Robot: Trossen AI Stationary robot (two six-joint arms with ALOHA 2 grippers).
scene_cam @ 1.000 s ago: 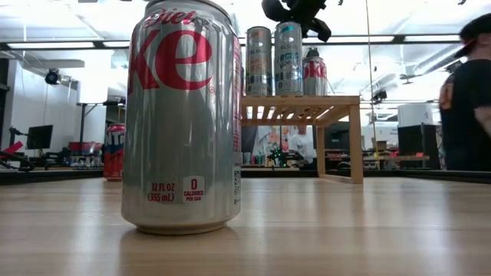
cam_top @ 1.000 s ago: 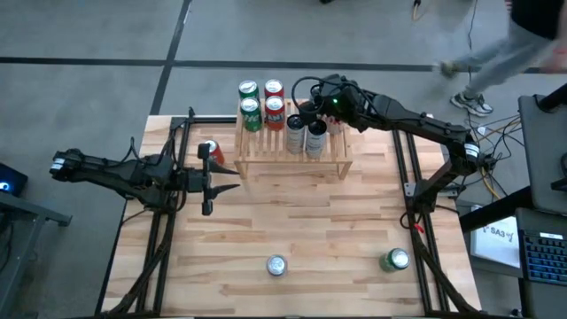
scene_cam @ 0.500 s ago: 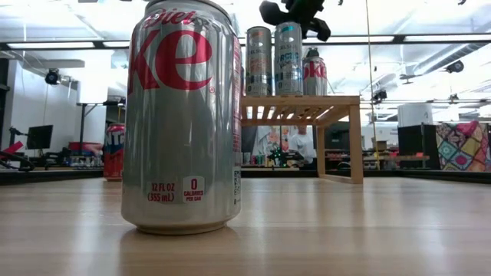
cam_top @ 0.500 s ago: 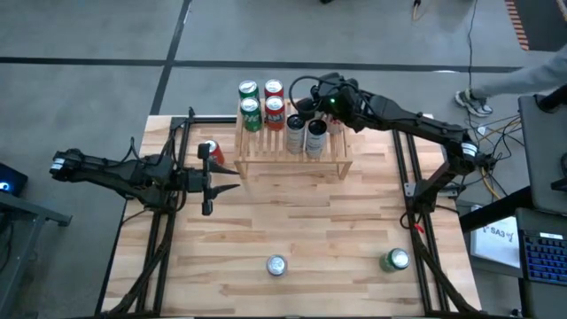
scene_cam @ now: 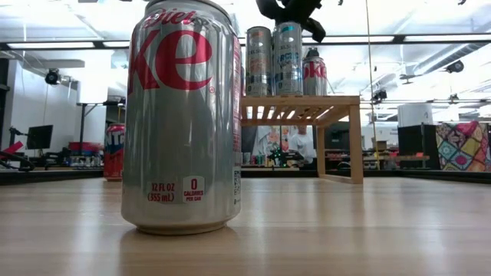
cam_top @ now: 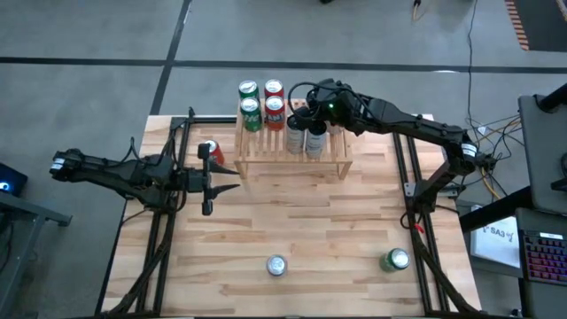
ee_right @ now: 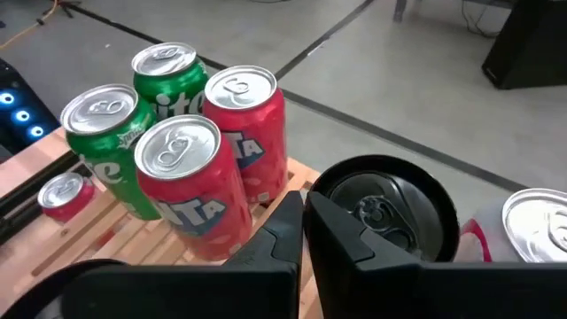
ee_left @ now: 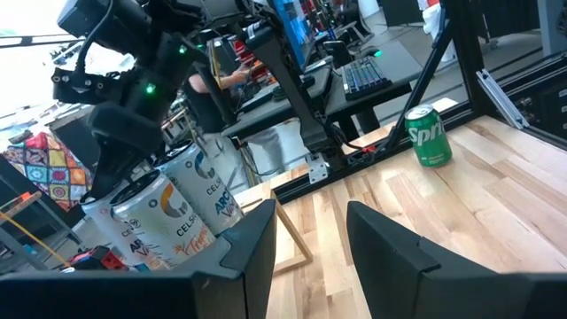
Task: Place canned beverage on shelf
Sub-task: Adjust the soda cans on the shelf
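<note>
The shelf [cam_top: 292, 161] stands at the table's far middle. On it are two green cans [ee_right: 111, 133], two red cans [ee_right: 190, 177], three black-topped cans [ee_left: 182, 213] and a silver diet cola. My right gripper [ee_right: 304, 208] is shut and hovers over the shelf, its tips beside a black-topped can's rim; in the low view my right gripper [scene_cam: 288, 9] shows above the can tops. My left gripper [cam_top: 232, 180] waits open and level at the table's left, with nothing between its fingers [ee_left: 257, 239].
Three cans stand upright on the table: a silver diet cola [cam_top: 276, 265] near the front edge, a green one [cam_top: 395, 260] at the front right, and a red one [cam_top: 209, 152] left of the shelf. Bare tabletop lies between them.
The left arm has kept still; the right arm has moved a little. A person beyond the table's far right has walked out of view.
</note>
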